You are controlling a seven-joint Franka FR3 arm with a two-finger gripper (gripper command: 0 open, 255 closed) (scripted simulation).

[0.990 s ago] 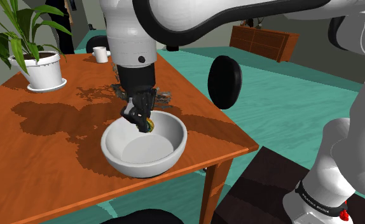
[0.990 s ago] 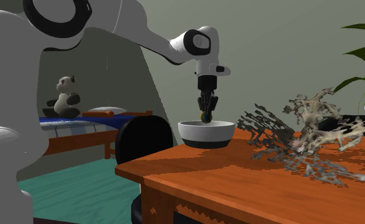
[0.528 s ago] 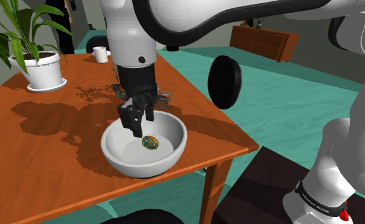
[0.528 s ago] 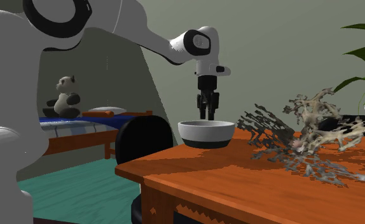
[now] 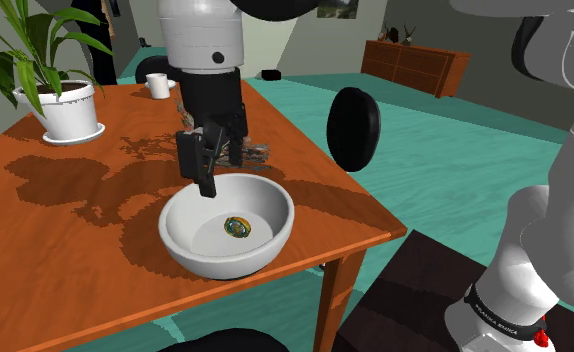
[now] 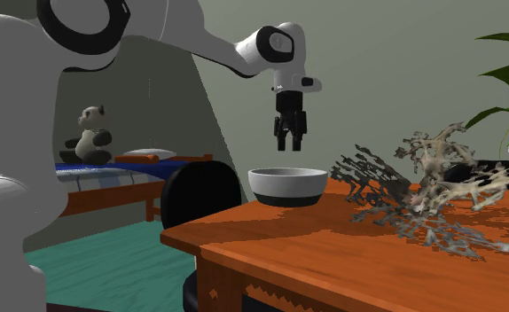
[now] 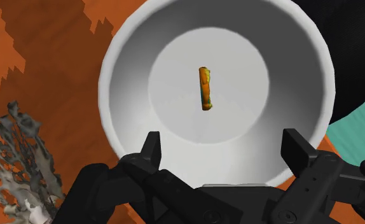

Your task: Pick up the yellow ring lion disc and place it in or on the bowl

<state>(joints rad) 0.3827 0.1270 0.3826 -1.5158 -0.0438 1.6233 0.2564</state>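
Yellow-green, the ring disc [image 5: 238, 226] lay in the white bowl [image 5: 275, 195] by the table's [image 5: 65, 240] corner; my gripper [image 6: 289, 145] hung above it, fingers [image 5: 197, 165] spread and empty; I judged a straight lift safest.

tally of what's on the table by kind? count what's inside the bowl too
Bowl, white: 1
Yellow ring disc, lying inside the bowl: 1
Potted plant, white pot on a saucer: 1
Cup, white, at the table's far end: 1
Grey branchy clump: 1
Total: 5
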